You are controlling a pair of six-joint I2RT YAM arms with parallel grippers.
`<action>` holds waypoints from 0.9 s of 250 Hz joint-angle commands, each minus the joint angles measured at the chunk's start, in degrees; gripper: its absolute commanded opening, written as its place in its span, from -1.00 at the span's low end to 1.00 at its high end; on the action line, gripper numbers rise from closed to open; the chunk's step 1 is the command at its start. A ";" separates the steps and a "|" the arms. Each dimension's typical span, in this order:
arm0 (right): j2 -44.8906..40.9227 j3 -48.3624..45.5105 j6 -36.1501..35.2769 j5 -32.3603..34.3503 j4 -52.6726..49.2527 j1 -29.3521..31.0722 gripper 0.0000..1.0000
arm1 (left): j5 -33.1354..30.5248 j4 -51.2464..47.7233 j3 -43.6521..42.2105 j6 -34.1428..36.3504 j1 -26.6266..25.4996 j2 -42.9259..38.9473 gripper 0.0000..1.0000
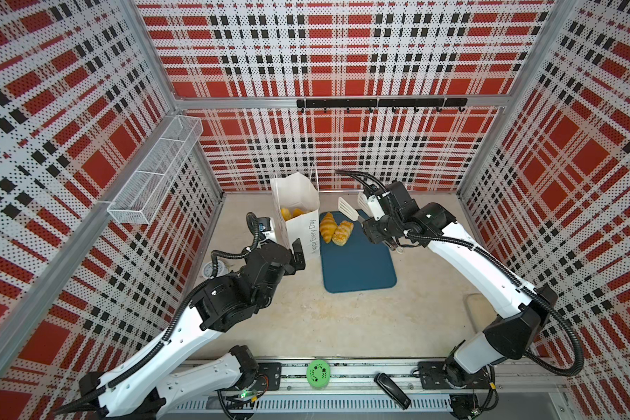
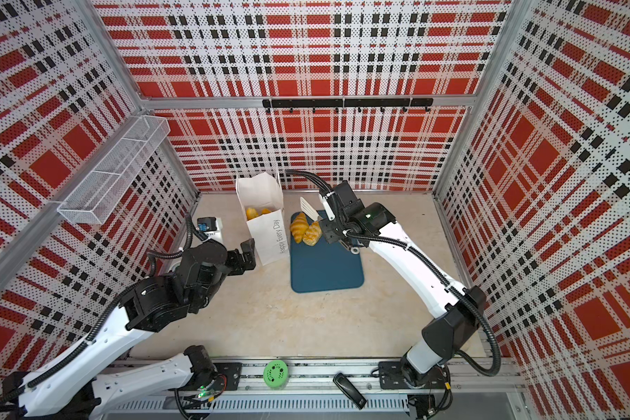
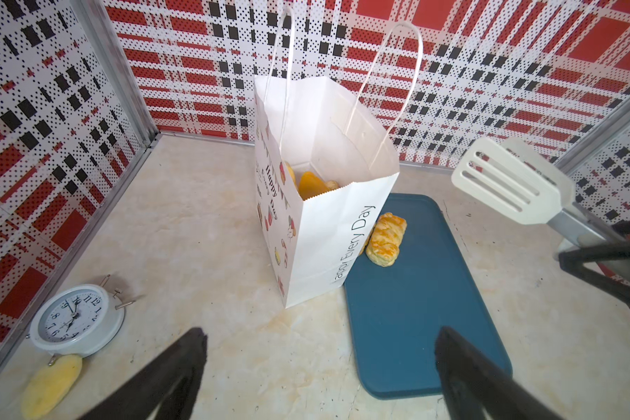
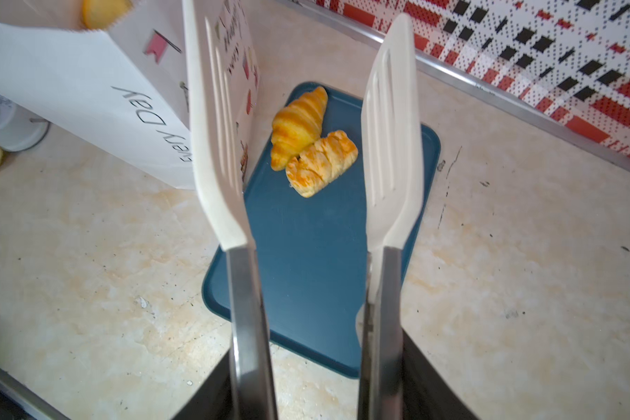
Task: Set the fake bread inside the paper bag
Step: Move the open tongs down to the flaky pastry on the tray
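Note:
The white paper bag (image 1: 301, 222) (image 2: 268, 236) (image 3: 328, 240) (image 4: 88, 83) stands upright and open, with golden fake bread (image 1: 291, 212) (image 2: 255, 212) (image 3: 311, 183) inside. A croissant (image 1: 327, 227) (image 2: 299, 227) (image 4: 299, 125) and a striped loaf (image 1: 342, 232) (image 2: 312, 233) (image 3: 385, 238) (image 4: 321, 163) lie touching on the teal tray (image 1: 357, 269) (image 4: 306, 272) beside the bag. My right gripper (image 1: 373, 231) (image 4: 317, 385) is shut on white slotted tongs (image 1: 346, 209) (image 3: 506, 182) (image 4: 215, 145), whose blades are apart above the two pieces. My left gripper (image 1: 299, 256) (image 3: 321, 334) is open and empty near the bag's front corner.
A white alarm clock (image 3: 75, 320) and a pale yellow oval lump (image 3: 50, 385) sit left of the bag by the wall. A wire-mesh basket (image 1: 153, 171) hangs on the left wall and a black hook rail (image 1: 379, 103) on the back wall.

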 commanded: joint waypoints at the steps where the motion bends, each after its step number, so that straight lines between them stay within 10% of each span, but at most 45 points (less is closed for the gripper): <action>1: -2.23 -3.12 2.25 1.57 2.68 -0.62 0.13 | -3.03 0.72 -0.74 -2.33 -1.22 -0.36 0.99; 225: 10.91 -12.25 10.94 -5.57 10.65 -1.35 0.19 | 0.83 -0.82 -10.73 -15.76 -7.56 3.70 0.99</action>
